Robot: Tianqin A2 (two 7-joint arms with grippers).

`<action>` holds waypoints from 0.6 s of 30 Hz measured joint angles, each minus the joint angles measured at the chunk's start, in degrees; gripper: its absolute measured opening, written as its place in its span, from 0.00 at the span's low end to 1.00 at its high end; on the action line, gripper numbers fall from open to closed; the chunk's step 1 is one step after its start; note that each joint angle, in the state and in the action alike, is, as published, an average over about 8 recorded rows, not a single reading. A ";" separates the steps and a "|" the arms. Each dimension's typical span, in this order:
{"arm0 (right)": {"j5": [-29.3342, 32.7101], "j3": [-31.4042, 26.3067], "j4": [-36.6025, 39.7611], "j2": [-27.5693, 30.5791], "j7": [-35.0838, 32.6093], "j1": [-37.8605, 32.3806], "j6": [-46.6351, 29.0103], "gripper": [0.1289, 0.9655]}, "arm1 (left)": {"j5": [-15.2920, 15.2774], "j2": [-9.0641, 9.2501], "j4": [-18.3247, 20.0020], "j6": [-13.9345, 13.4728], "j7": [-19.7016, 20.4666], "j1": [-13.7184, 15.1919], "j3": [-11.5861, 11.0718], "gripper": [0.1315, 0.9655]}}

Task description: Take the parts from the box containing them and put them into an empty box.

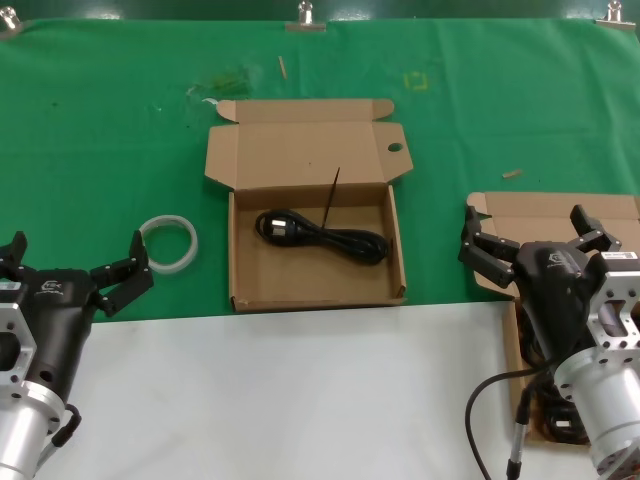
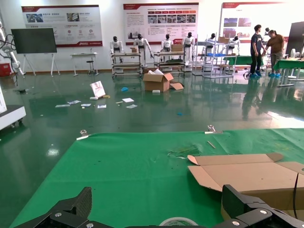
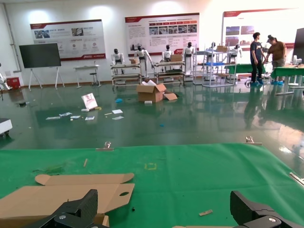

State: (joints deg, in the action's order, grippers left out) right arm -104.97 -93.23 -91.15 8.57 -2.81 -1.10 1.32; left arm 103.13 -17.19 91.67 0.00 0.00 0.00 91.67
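Note:
The box with the holed lid tab [image 1: 315,215] lies open at the table's middle. One coiled black power cord [image 1: 322,236] lies in it. Its holed lid also shows in the right wrist view [image 3: 71,192], and its lid shows in the left wrist view [image 2: 247,173]. The second cardboard box [image 1: 545,212] lies at the right, largely hidden under my right arm. Black cords [image 1: 553,415] show in its near end. My right gripper [image 1: 535,238] hangs open and empty above that box; it shows in its wrist view [image 3: 164,211]. My left gripper [image 1: 72,262] is open and empty at the front left [image 2: 161,209].
A white ring [image 1: 170,243] lies on the green cloth [image 1: 100,150] between my left gripper and the middle box, also in the left wrist view [image 2: 178,222]. Small scraps [image 1: 511,173] lie on the cloth. A white surface [image 1: 300,390] covers the table's front.

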 joint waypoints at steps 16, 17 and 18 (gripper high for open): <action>0.00 0.00 0.00 0.00 0.00 0.00 0.00 1.00 | 0.00 0.00 0.00 0.00 0.00 0.00 0.00 1.00; 0.00 0.00 0.00 0.00 0.00 0.00 0.00 1.00 | 0.00 0.00 0.00 0.00 0.00 0.00 0.00 1.00; 0.00 0.00 0.00 0.00 0.00 0.00 0.00 1.00 | 0.00 0.00 0.00 0.00 0.00 0.00 0.00 1.00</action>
State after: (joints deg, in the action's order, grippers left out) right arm -104.97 -93.23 -91.15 8.57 -2.81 -1.10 1.32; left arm 103.13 -17.19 91.67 0.00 0.00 0.00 91.67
